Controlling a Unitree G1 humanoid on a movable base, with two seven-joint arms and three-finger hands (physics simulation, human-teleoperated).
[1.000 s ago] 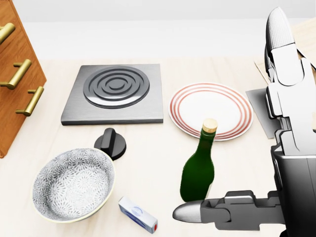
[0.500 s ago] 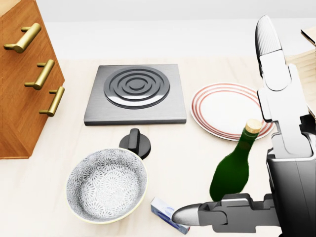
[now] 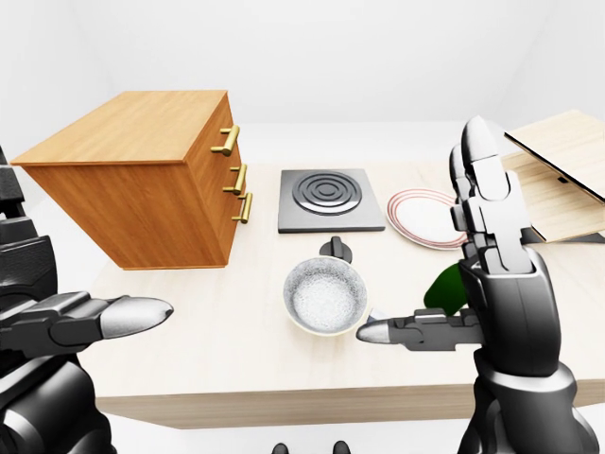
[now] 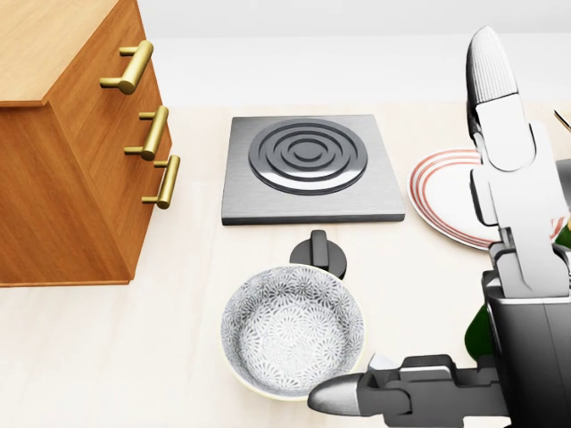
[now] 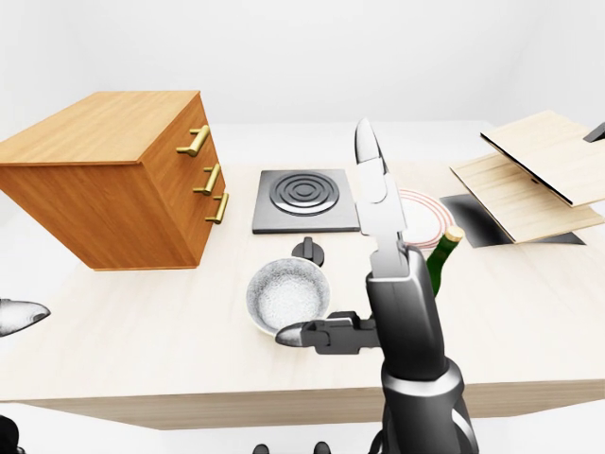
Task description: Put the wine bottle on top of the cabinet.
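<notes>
The green wine bottle [image 5: 441,263] with a cork stands on the table, behind my right hand [image 5: 392,284]. In the head view that hand covers all but a green sliver of the bottle [image 4: 474,334]. The hand is open: its fingers point up and its thumb reaches left, closing on nothing. The wooden cabinet [image 3: 142,184] with brass handles stands at the table's left end, its flat top bare. My left hand [image 3: 113,317] hovers low at the left of the left-eye view, open and empty.
Between cabinet and bottle lie a grey hob plate [image 4: 308,165], a black knob [image 4: 319,252] and a patterned bowl [image 4: 290,330]. A red-rimmed plate [image 4: 442,201] lies right of the hob. Wooden boards [image 5: 529,170] lie at the far right.
The camera has swung left, so the whole picture has shifted right. The cabinet fills more of the head view, and the bottle has slid behind my right hand.
</notes>
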